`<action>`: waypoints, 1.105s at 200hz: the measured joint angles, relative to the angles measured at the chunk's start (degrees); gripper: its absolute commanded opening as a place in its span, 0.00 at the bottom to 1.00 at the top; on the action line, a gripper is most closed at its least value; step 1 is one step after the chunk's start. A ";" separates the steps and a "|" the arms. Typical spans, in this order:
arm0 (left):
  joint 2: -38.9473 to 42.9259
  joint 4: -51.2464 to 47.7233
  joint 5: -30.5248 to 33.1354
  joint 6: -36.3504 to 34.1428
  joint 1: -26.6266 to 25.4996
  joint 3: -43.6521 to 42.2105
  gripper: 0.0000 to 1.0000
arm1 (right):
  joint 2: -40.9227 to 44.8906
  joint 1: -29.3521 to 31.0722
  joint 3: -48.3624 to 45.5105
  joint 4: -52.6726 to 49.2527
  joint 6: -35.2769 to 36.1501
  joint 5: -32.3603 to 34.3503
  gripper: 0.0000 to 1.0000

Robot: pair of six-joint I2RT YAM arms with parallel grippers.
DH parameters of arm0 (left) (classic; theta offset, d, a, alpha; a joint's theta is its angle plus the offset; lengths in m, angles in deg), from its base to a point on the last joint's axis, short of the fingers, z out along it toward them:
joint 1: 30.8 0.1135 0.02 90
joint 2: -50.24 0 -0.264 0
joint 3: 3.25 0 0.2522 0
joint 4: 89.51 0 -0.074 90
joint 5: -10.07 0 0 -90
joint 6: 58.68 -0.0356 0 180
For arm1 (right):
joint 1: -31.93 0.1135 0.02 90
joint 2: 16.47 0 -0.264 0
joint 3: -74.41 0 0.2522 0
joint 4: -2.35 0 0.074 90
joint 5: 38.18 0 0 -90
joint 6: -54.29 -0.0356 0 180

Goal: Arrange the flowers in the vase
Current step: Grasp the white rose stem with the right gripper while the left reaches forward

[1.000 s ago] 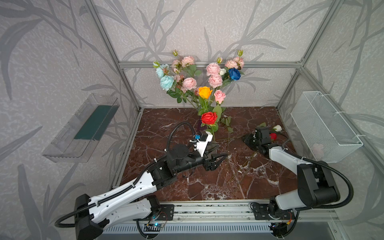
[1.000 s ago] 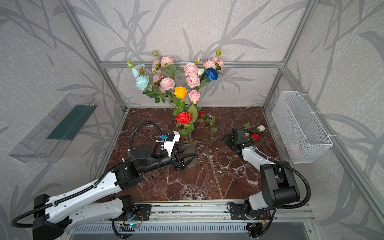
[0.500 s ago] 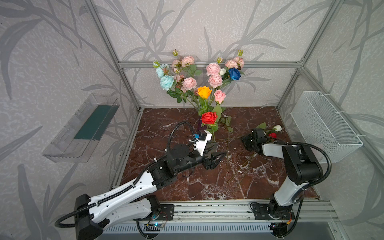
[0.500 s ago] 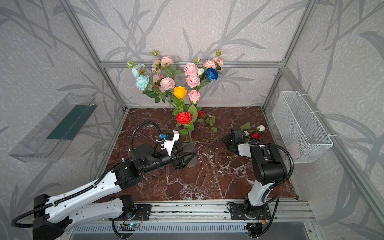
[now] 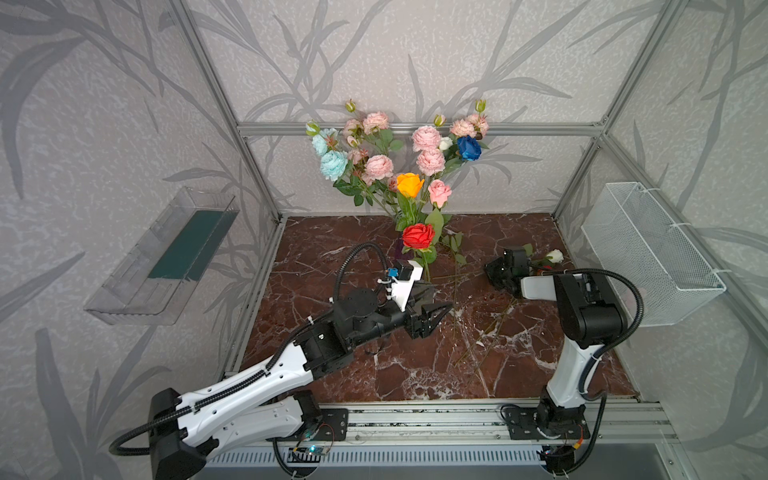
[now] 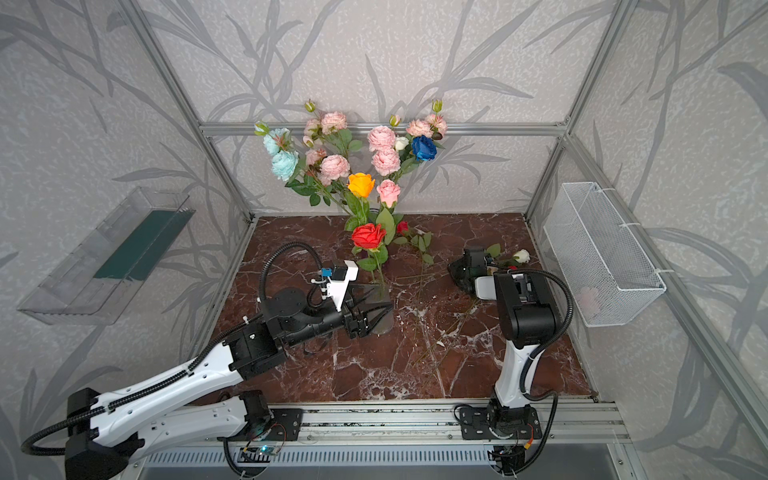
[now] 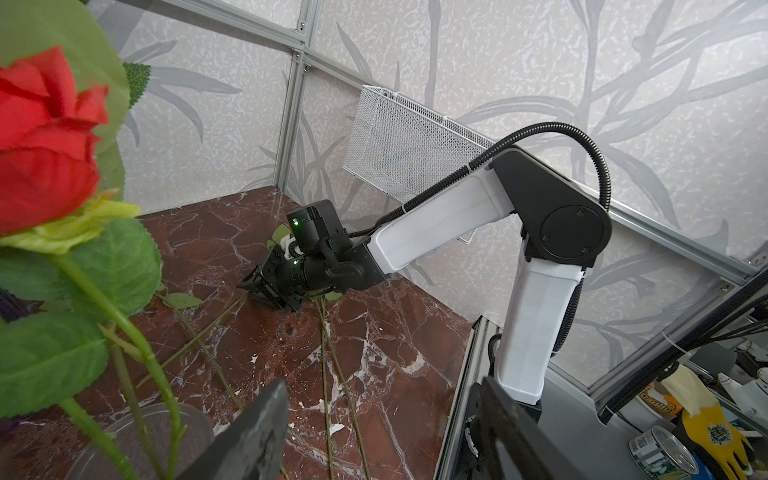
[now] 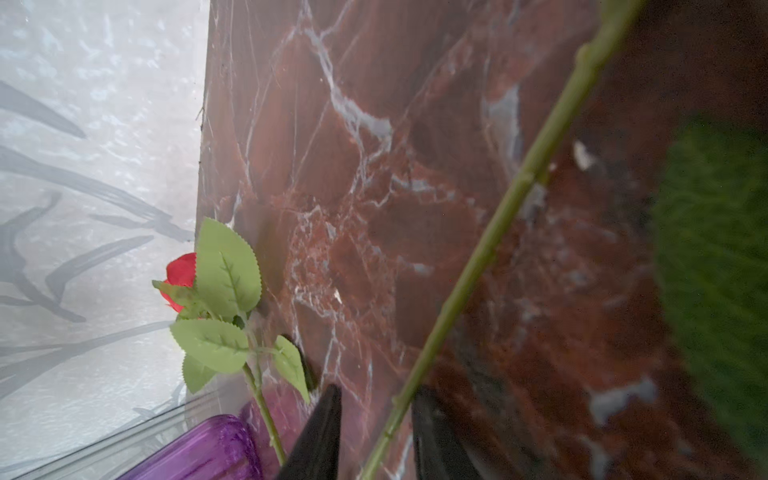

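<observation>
In both top views your right gripper (image 5: pixel 494 274) lies low on the marble table (image 5: pixel 332 257). The white rose (image 5: pixel 555 255) is behind its wrist and loose stems (image 5: pixel 486 340) trail off beside it. The bouquet (image 5: pixel 415 166) stands off to the left of its tips. Your left gripper (image 6: pixel 376 309) is wide open and holds nothing, with the clear vase (image 6: pixel 386 326) right at its fingertips. Push forward and you could tip that vase, flowers and all.

In the left wrist view, the vase rim sits just outside one of the fingers (image 7: pixel 253 436), and the red rose (image 7: pixel 45 137) leans over it. Crossed stems lie under the right gripper, so lifting one may drag its neighbours.

In the right wrist view, the jaws are partly closed and straddle a green stem (image 8: pixel 498 232). A gap shows on either side, so I see no grip yet. The stem sits off-centre near the tips. If you close like this it may roll out or jam against the marble. The small red rose (image 8: pixel 180 274) and purple vase (image 8: pixel 199 449) stand just off to one side, so a careless swing would clip them.
</observation>
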 measured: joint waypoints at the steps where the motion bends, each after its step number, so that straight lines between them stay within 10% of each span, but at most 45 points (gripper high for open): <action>1: 0.02 -0.02 0.00 0.00 -0.02 0.00 0.73 | -0.07 0.00 0.02 0.07 -0.04 -0.07 0.24; 97: 0.13 -0.46 0.33 -0.96 0.00 0.00 0.74 | -1.33 -0.90 -0.26 1.84 -1.40 -3.32 0.00; 221: 1.40 -0.66 2.60 -1.97 -0.02 0.00 0.74 | 19.10 0.09 -6.19 -7.04 11.04 -2.89 0.00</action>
